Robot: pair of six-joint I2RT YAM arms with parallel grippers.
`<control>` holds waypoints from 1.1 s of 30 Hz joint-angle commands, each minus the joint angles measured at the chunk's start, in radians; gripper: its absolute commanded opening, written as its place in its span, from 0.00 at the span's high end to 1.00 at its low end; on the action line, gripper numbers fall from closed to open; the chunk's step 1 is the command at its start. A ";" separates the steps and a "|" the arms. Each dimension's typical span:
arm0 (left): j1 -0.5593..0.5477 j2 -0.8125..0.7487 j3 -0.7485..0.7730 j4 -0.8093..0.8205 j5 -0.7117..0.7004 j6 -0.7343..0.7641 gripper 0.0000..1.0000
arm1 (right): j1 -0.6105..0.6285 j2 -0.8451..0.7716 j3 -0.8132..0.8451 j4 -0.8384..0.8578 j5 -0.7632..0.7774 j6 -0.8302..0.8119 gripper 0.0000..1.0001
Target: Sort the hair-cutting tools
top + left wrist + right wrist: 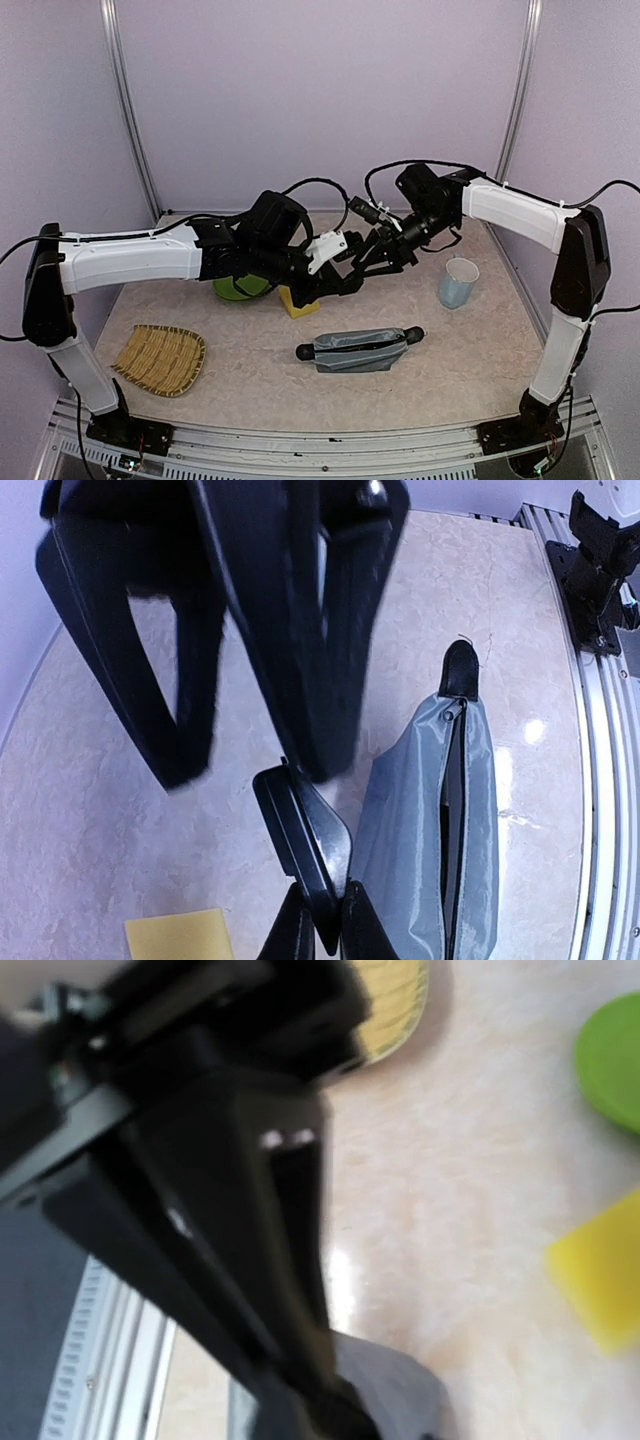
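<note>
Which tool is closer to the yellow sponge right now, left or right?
Left. The left tool hangs just right of the yellow sponge, nearly over its edge. The right tool meets it from the far right, a bit farther from the sponge.

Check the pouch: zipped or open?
Open. The left wrist view shows the pouch with a dark slit gaping along its top; its contents cannot be told.

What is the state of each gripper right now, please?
Left gripper: nearly shut, holding the black clipper guard.
Right gripper: opening near the black clipper guard.
</note>
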 commanded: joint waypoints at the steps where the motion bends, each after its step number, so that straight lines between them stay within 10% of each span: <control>1: -0.015 -0.037 0.020 -0.024 0.035 -0.024 1.00 | -0.072 -0.128 0.024 -0.033 -0.008 -0.008 0.52; 16: -0.173 -0.017 0.014 -0.120 -0.005 -0.036 1.00 | -0.126 -0.292 -0.425 0.029 0.237 0.009 0.42; 33: -0.219 0.174 0.135 -0.190 -0.084 0.060 1.00 | -0.126 -0.221 -0.530 0.018 0.347 0.046 0.43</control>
